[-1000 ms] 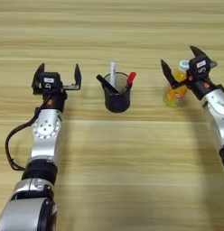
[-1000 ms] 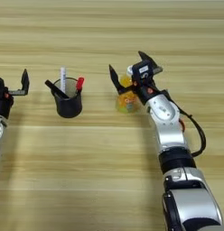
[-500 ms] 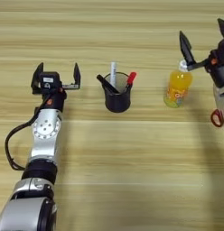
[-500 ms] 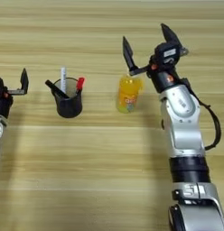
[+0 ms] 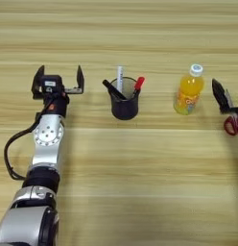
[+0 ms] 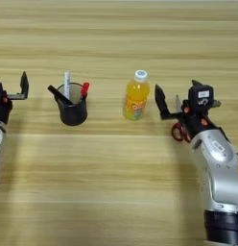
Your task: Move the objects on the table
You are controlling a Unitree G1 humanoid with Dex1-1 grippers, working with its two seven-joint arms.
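Observation:
The orange drink bottle [image 6: 136, 97] with its white cap stands upright and free on the table [image 6: 116, 182], right of centre. To its right lie the red-handled scissors [image 6: 178, 130], blades pointing away from me, partly hidden. My right gripper [image 6: 186, 103] hovers over them, open, with one black finger [image 6: 159, 101] between the bottle and the scissors. It holds nothing. My left gripper [image 5: 60, 79] is parked at the far left, open and empty, its fingers [image 5: 80, 79] pointing away from me.
A black cup [image 5: 124, 104] holding pens stands between the left gripper and the bottle. My left arm [image 5: 46, 139] lies along the left side of the table and my right arm [image 6: 217, 163] along the right.
My right gripper has left the bottle, swung right and moved over the scissors, staying open. The bottle stands alone. The left arm has not moved.

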